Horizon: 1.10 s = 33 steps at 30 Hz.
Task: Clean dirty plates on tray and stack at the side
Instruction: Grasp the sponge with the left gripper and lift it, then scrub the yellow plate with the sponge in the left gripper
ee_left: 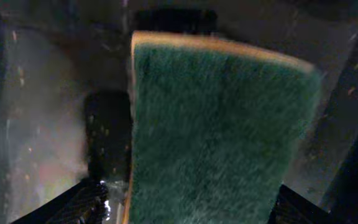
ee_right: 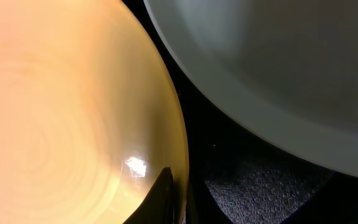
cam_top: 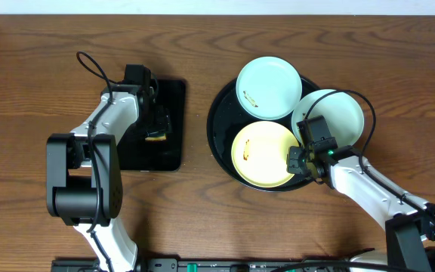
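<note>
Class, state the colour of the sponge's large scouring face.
The sponge face is dark green, edged yellow-orange; best in the left wrist view.

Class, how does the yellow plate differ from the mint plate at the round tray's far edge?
The yellow plate is pale yellow, the far mint plate mint-white. The yellow plate's smudge sits left of centre, the mint plate's near its rim. The right gripper is at the yellow plate's edge; none touches the mint plate. Both are shallow, on the round black tray.

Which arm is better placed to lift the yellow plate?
Right: the right hand is at the rim of the yellow plate, while the left hand is far off, over the sponge on the small tray.
</note>
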Tool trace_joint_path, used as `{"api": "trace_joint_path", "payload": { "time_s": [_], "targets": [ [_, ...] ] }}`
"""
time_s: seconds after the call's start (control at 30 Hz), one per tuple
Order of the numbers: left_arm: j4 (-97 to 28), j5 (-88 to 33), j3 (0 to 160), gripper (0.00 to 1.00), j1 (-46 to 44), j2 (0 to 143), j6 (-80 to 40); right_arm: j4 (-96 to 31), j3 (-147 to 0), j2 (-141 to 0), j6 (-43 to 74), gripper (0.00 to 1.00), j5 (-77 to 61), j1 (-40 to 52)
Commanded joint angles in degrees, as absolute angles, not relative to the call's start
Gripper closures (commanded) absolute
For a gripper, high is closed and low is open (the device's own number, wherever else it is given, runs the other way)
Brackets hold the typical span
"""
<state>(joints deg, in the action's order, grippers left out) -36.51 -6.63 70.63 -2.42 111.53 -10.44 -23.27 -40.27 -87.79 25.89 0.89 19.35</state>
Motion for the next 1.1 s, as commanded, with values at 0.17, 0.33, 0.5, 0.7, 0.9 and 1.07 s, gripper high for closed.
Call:
{"api": "trace_joint_path", "payload": {
  "time_s": [0.17,0.33,0.5,0.7,0.9,1.07],
  "targets": [
    [-32.3,-6.8,68.6,0.67,-2.4,112.2,-10.1,-23.5,-39.8,-87.8,25.6,0.81,0.2,19.6],
    [-34.3,-6.8,70.0,0.92,-2.0,110.7,-10.1,-22.8,-39.8,-87.8,25.6,0.89,-0.1,19.6],
    [-38.3,-6.8,71.7,0.92,-1.6,101.9,-9.8,-22.0,-39.8,-87.8,25.6,0.94,-0.1,19.6],
    [-38.9,-6.8,71.7,0.93,-4.2,88.5,-10.2,-22.0,-39.8,-87.8,25.6,0.55,-0.3,19.6],
    [-39.8,-6.3,71.7,0.93,-7.1,84.9,-8.1,-22.0,-39.8,-87.8,25.6,0.73,-0.3,19.6],
    [-39.9,-5.9,71.7,0.93,-7.2,86.7,-7.5,-22.0,-39.8,-87.8,25.6,0.99,-0.3,19.6]
  ]
}}
